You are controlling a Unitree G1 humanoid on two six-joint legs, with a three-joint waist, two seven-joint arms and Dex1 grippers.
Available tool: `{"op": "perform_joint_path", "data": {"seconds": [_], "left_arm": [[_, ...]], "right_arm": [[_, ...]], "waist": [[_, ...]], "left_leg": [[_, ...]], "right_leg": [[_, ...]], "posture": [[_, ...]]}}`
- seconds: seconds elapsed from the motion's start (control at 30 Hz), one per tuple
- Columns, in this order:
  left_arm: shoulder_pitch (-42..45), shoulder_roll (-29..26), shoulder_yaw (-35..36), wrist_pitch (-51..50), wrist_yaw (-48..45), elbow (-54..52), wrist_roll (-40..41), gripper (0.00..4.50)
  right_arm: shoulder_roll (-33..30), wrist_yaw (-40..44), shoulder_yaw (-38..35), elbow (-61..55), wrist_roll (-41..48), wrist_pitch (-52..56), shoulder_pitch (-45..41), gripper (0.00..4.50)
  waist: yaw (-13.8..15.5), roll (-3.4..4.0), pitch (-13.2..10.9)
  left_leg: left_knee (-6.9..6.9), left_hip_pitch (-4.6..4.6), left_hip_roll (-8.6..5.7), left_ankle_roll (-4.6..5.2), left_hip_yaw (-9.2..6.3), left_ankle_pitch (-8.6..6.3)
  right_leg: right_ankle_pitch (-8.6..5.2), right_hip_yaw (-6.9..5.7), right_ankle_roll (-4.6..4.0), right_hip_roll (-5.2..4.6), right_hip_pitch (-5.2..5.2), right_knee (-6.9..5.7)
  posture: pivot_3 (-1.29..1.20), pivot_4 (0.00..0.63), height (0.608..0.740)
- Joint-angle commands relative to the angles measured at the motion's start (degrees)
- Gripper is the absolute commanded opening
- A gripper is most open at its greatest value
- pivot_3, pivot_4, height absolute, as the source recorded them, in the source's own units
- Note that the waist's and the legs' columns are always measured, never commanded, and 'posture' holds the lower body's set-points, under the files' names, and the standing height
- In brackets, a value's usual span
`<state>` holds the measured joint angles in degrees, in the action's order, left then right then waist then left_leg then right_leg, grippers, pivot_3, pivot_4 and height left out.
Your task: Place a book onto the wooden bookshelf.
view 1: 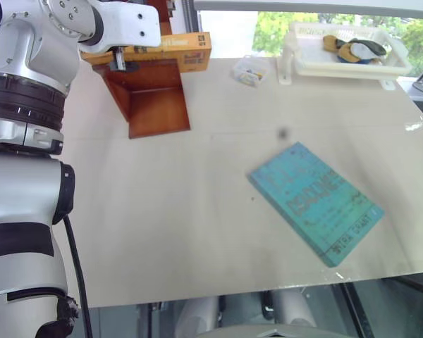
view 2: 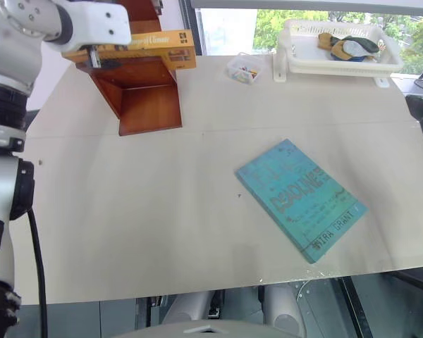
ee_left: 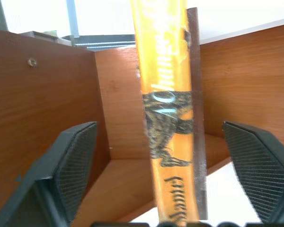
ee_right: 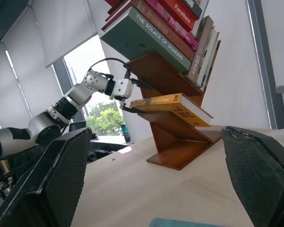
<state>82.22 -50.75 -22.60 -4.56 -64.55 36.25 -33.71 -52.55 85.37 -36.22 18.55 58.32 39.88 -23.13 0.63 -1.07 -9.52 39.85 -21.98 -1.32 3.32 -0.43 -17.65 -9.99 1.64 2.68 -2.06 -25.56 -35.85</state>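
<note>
Left claw wide open at the bookshelf, pads apart from the yellow book, holding nothing. Book lying flat on the bookshelf board. Right claw open too, empty, far from the bookshelf.

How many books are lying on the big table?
1: the thin teal book lies flat on the pale table. The thick yellow-orange book rests on the reddish-brown wooden bookshelf instead.

The wooden bookshelf is polished reddish-brown wood with a soft sheen. On it lies the book, glossy yellow-orange paper. The gripper fingers wear matt black textured pads.
</note>
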Motion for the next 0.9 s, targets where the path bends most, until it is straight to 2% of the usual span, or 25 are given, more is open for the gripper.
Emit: {"op": "perform_joint_path", "data": {"seconds": [0.03, 0.1, 0.2, 0.37, 0.47, 0.6, 0.7, 0.83, 0.9], "left_arm": [[-3.01, -3.9, 4.9, -3.04, -0.28, -4.88, 2.14, 4.42], [-6.12, -4.91, 8.47, -5.4, -1.06, -7.63, 5.72, 4.42], [-13.23, -5.2, 18.16, -13.56, -3.83, -14.9, 16.27, 4.42], [-24.88, -5.22, 33.54, -34.04, -7.81, -31.88, 32.32, 4.42], [-28.89, -2.9, 42.0, -44.6, -6.55, -40.63, 42.64, 4.42], [-35.97, 4.7, 56.19, -53.41, -3.69, -51.63, 57.51, 4.42], [-43.73, 5.71, 58.98, -55.53, -0.17, -57.34, 61.04, 4.42], [-47.17, 7.49, 63.08, -61.35, 3.65, -61.07, 70.47, 4.42], [-54.24, 7.31, 63.32, -62.37, 3.34, -65.54, 73.51, 4.42]], "right_arm": [[-1.31, 0.01, -3.88, -2.93, 1.55, 0.37, 1.93, 4.5], [-1.54, -0.32, -5.03, -3.71, 2.02, 0.89, 3.44, 4.5], [-2.05, -0.78, -6.64, -4.73, 2.37, 1.8, 5.73, 4.5], [-3.91, -0.65, -8.68, -5.11, 2.61, 3.17, 8.26, 4.5], [-4.93, -0.5, -9.3, -4.96, 2.31, 3.69, 9.52, 4.5], [-6.09, 0.16, -9.69, -4.19, 1.92, 4.32, 10.38, 4.5], [-6.76, 0.26, -9.54, -3.43, 1.51, 4.26, 10.3, 4.5], [-7.28, 0.68, -9.03, -2.73, 0.96, 4.06, 10.2, 4.5], [-7.51, 0.85, -8.71, -2.48, 0.34, 3.81, 10.38, 4.5]], "waist": [[-0.16, 0.01, 0.0], [-0.37, 0.01, 0.0], [-0.44, 0.03, 0.02], [-0.82, 0.07, 0.05], [-0.78, 0.05, 0.04], [-0.9, 0.27, 0.17], [-1.3, 0.29, 0.18], [-1.29, 0.22, 0.17], [-1.3, 0.28, 0.2]], "left_leg": [[0.02, 0.0, 0.01, 0.02, 0.0, -0.01], [0.05, 0.0, 0.04, 0.04, 0.0, -0.02], [0.21, -0.03, 0.07, 0.06, -0.04, -0.04], [0.35, -0.02, 0.05, 0.06, -0.04, -0.04], [0.39, -0.04, 0.08, 0.04, -0.14, -0.03], [0.42, 0.28, 0.07, -0.01, -0.18, -0.02], [0.41, 0.36, 0.09, -0.16, -0.17, 0.07], [0.42, 0.36, 0.15, -0.23, -0.19, 0.11], [0.41, 0.52, 0.15, -0.21, -0.18, 0.1]], "right_leg": [[0.0, 0.01, 0.0, 0.0, 0.0, 0.0], [0.0, 0.02, 0.0, 0.01, -0.01, -0.01], [0.0, -0.01, 0.0, -0.03, 0.0, -0.06], [0.01, -0.01, 0.01, -0.1, 0.03, -0.11], [0.01, -0.09, 0.0, -0.08, 0.05, -0.13], [0.0, -0.14, 0.01, -0.15, 0.42, -0.05], [0.0, -0.1, 0.01, -0.18, 0.47, -0.07], [0.01, -0.11, -0.01, -0.05, 0.48, -0.05], [0.01, -0.1, -0.01, -0.02, 0.63, -0.05]], "posture": [[0.0, 0.15, 0.74], [0.0, 0.15, 0.74], [0.0, 0.15, 0.74], [0.0, 0.15, 0.74], [0.0, 0.15, 0.74], [0.0, 0.15, 0.74], [0.0, 0.15, 0.74], [0.0, 0.15, 0.74], [0.0, 0.15, 0.74]]}}
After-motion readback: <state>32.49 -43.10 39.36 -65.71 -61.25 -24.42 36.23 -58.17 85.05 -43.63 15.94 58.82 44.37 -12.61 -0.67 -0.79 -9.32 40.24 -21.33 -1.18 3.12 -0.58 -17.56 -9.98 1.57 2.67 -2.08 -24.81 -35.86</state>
